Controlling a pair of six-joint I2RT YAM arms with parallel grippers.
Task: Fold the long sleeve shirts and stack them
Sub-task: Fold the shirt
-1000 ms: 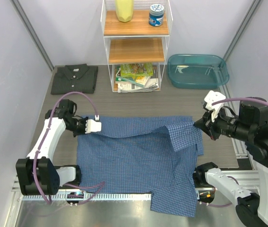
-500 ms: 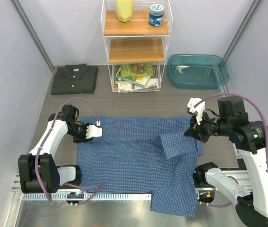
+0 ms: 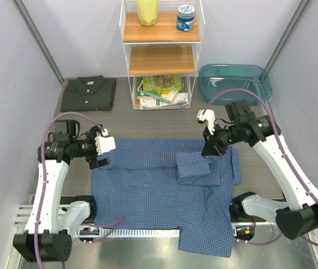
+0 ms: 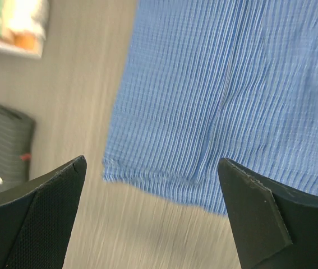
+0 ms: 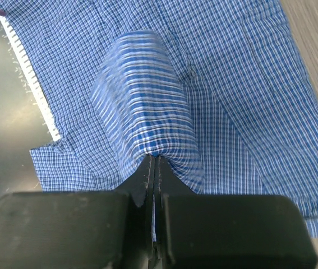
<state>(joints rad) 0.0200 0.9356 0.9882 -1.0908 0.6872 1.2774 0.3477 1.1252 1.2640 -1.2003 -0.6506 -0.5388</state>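
A blue checked long sleeve shirt (image 3: 147, 185) lies spread across the table, one sleeve hanging past the near edge. My right gripper (image 3: 207, 149) is shut on a fold of its right sleeve (image 3: 192, 166), held over the shirt's body. In the right wrist view, the cloth (image 5: 147, 95) tents up from the closed gripper (image 5: 154, 158). My left gripper (image 3: 101, 150) hovers open above the shirt's far left corner. The left wrist view shows that corner (image 4: 147, 174) lying flat between the spread gripper (image 4: 152, 163). The dark grey shirt (image 3: 88, 93) lies folded at the back left.
A white wire shelf unit (image 3: 161, 56) stands at the back centre with a yellow bottle (image 3: 147, 11), a blue jar (image 3: 185, 18) and books (image 3: 161, 89). A teal tub (image 3: 234, 84) sits at the back right. A metal strip (image 3: 119, 249) runs along the near edge.
My left gripper opened, let go of the shirt's far left corner and rose. My right gripper carried the sleeve leftward over the shirt's body.
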